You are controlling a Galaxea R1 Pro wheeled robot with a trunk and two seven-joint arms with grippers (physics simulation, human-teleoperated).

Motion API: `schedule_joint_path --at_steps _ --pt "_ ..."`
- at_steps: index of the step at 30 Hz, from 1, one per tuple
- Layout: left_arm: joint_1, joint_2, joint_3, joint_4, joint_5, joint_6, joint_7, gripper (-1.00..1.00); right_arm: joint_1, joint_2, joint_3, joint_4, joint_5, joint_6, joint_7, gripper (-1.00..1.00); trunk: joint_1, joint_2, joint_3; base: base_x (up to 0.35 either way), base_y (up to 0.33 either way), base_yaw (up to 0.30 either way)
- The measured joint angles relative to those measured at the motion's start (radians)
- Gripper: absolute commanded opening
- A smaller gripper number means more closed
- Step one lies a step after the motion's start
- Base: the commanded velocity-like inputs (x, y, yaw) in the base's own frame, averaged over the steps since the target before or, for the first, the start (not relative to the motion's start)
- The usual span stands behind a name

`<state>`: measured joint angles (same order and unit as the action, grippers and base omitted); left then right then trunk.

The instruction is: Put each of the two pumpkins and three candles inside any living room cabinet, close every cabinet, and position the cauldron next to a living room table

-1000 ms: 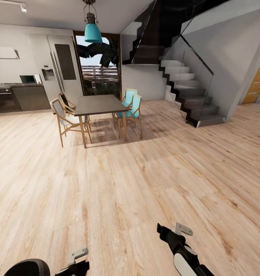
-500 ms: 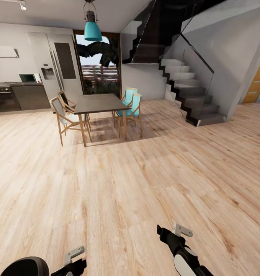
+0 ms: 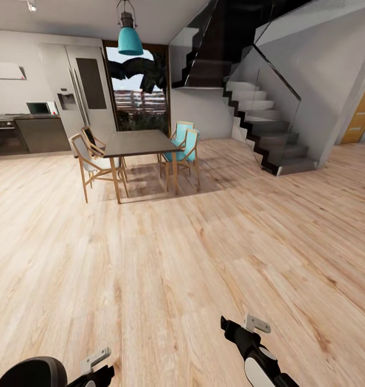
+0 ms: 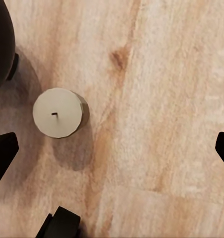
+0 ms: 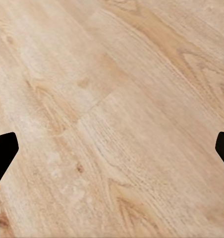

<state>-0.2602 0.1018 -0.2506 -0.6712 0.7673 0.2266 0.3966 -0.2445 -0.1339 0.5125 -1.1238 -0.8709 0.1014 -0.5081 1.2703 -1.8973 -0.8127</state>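
Note:
A candle stands upright on the wooden floor in the left wrist view, a squat cylinder with a flat pale top and a small wick. My left gripper hangs open above the floor, and the candle lies off to one side of the gap, nearer one fingertip. In the head view the left gripper sits at the bottom edge. My right gripper is open over bare floor. The pumpkins and the cabinet are out of view, but the cauldron shows beside my left gripper.
A dark dining table with several chairs stands ahead on the left. Behind it are kitchen units. A staircase rises on the right. The dark rounded cauldron lies close to the candle.
My left gripper has dropped a little lower and further left in the head view. The view itself has shifted slightly. The right arm has stayed where it was.

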Motion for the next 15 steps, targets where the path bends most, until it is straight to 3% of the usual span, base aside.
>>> schedule_joint_path --at_steps 11,15 --pt "0.0 0.005 0.004 0.002 0.042 -0.002 0.001 1.0 0.0 0.0 0.0 0.005 0.003 0.0 0.001 1.0 0.042 -0.077 -0.034 0.0 0.0 0.0" --pt "0.0 0.014 0.031 0.002 0.043 -0.004 0.001 1.0 0.0 0.0 0.0 0.007 0.004 0.001 0.002 1.0 0.058 -0.105 -0.047 0.0 0.0 0.016"
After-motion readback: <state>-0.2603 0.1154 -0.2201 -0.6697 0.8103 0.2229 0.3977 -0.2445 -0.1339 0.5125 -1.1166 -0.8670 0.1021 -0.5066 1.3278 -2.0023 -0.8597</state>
